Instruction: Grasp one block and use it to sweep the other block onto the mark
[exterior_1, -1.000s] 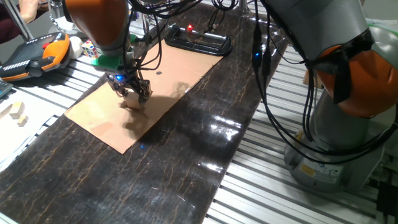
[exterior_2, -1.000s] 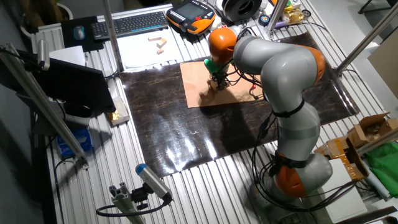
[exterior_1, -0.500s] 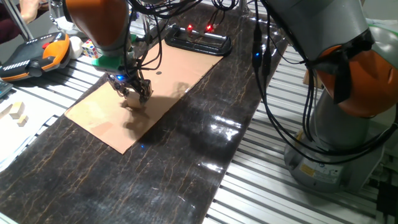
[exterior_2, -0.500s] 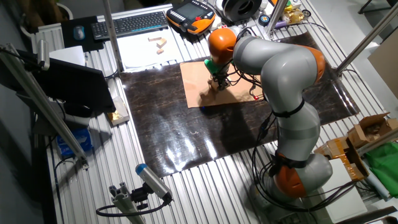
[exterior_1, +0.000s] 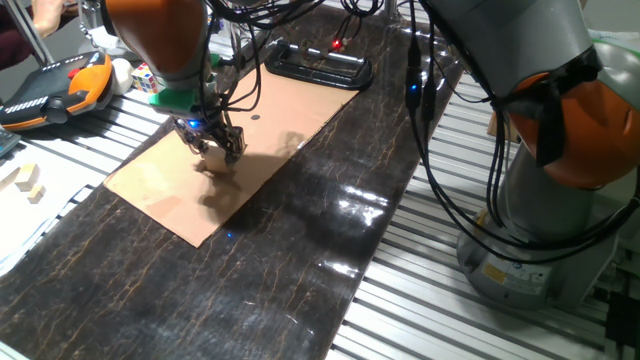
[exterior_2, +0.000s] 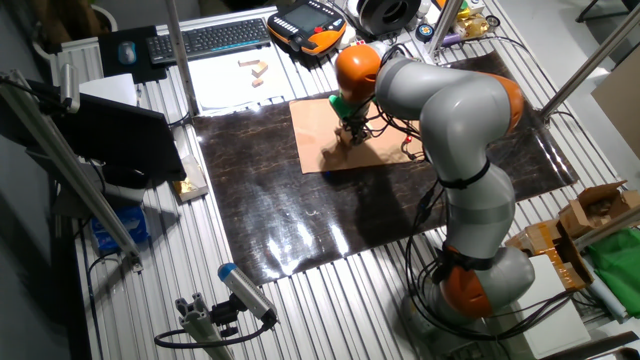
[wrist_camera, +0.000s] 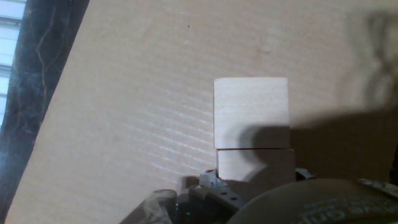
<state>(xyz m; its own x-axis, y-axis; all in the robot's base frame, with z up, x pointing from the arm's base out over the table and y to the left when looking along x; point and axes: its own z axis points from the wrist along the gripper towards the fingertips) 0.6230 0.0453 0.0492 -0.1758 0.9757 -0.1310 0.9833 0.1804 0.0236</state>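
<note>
In the hand view two pale wooden blocks lie on the cardboard sheet (wrist_camera: 124, 93), touching edge to edge. The near block (wrist_camera: 255, 165) sits at my gripper's (wrist_camera: 249, 186) fingers, which appear shut on it; the far block (wrist_camera: 252, 112) rests against its front face. The mark (wrist_camera: 188, 26) is a tiny black dot further ahead and to the left of the blocks. In one fixed view my gripper (exterior_1: 218, 152) is low on the cardboard and partly hides the blocks, with the mark (exterior_1: 256, 117) a short way beyond it. From the other side my gripper (exterior_2: 345, 142) also covers the blocks.
The cardboard (exterior_1: 160, 190) lies on a dark mat (exterior_1: 300, 250). A black device with a red light (exterior_1: 320, 68) sits behind the sheet. A multicoloured puzzle cube (exterior_1: 145, 78) and an orange pendant (exterior_1: 60, 85) stand far left; spare wooden pieces (exterior_1: 25, 180) lie at the left edge.
</note>
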